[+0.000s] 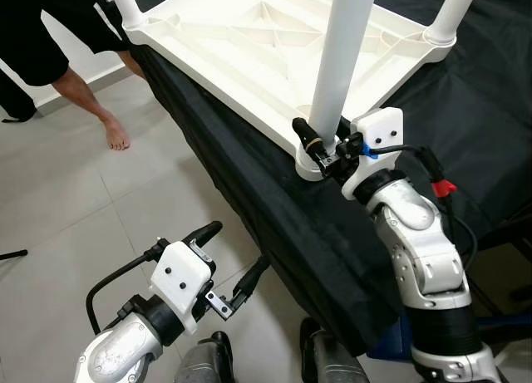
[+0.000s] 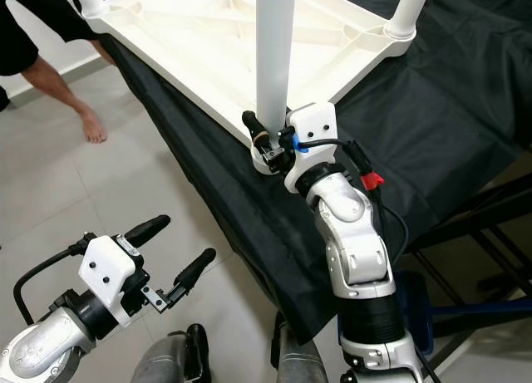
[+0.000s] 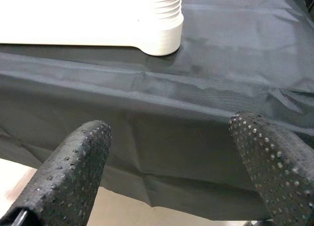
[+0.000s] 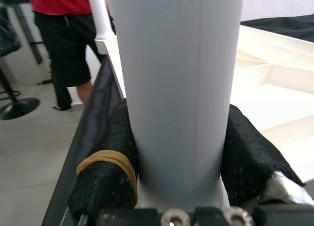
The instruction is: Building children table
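A white plastic children's table top (image 1: 249, 42) lies upside down on a surface draped in black cloth (image 1: 274, 192). White legs stand up from its corners. The near-corner leg (image 1: 342, 59) rises from its socket (image 1: 312, 163). My right gripper (image 1: 322, 144) is shut on that leg just above the socket, and the leg (image 4: 176, 88) sits between the fingers (image 4: 105, 177). My left gripper (image 1: 234, 262) hangs open about level with the draped surface, beside the draped edge, holding nothing; its dotted fingertips (image 3: 73, 172) face the cloth and the socket (image 3: 164, 35).
A person's bare leg and foot (image 1: 112, 134) stand on the grey tiled floor (image 1: 75, 217) at the far left of the table. The same person, in a red top (image 4: 59, 5), stands beyond the table. A dark metal frame (image 2: 490, 233) is on the right.
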You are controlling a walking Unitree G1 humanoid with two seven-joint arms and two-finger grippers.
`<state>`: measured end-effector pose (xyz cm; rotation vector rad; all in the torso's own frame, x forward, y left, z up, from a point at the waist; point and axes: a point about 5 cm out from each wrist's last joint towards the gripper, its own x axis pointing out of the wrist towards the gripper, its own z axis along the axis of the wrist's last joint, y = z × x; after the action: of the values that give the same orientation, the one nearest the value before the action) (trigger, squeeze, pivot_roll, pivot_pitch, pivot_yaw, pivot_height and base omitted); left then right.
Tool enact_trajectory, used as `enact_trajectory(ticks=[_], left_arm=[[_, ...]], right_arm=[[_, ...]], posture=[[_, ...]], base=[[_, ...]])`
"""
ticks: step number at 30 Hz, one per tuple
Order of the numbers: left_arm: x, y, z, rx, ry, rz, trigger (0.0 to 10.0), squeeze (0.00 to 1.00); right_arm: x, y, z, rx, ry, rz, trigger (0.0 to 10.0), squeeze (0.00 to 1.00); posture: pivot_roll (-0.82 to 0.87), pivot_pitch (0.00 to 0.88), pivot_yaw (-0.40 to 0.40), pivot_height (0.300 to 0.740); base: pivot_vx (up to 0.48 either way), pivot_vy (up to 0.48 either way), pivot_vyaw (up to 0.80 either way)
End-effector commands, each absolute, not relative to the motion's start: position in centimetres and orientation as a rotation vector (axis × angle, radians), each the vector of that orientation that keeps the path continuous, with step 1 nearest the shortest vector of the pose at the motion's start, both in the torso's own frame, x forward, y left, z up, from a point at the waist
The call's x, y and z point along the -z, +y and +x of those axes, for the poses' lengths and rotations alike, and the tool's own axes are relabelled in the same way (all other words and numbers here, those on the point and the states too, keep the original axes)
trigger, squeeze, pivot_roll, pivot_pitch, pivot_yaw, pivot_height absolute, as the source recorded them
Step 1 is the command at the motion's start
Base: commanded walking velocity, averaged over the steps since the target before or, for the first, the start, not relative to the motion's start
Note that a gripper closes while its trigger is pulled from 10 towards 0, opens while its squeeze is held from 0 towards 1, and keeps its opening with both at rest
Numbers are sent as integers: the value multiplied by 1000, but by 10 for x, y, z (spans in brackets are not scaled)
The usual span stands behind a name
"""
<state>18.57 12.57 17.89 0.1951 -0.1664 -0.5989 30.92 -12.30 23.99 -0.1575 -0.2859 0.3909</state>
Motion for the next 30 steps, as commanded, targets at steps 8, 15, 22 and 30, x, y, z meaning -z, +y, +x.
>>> enact_trajectory(ticks=[8, 15, 22, 30], left_arm=[[-174, 126, 185, 605, -149, 205, 10000, 0], [-174, 126, 186, 603, -152, 204, 10000, 0], [-174, 126, 187, 604, -154, 206, 10000, 0], [-174, 126, 187, 607, -157, 208, 10000, 0]], right_arm=[[-203, -132, 305, -234, -102, -211, 10000, 0], [-202, -132, 301, -158, -95, -228, 10000, 0], [-200, -134, 299, -80, -70, -186, 10000, 0], [-194, -133, 296, -13, -19, -26, 10000, 0]], posture=[[74, 340, 21, 740], [72, 337, 19, 740], [73, 335, 21, 740], [78, 333, 26, 740]], base=[[0, 0, 0], [0, 0, 0], [0, 0, 0], [0, 0, 0]])
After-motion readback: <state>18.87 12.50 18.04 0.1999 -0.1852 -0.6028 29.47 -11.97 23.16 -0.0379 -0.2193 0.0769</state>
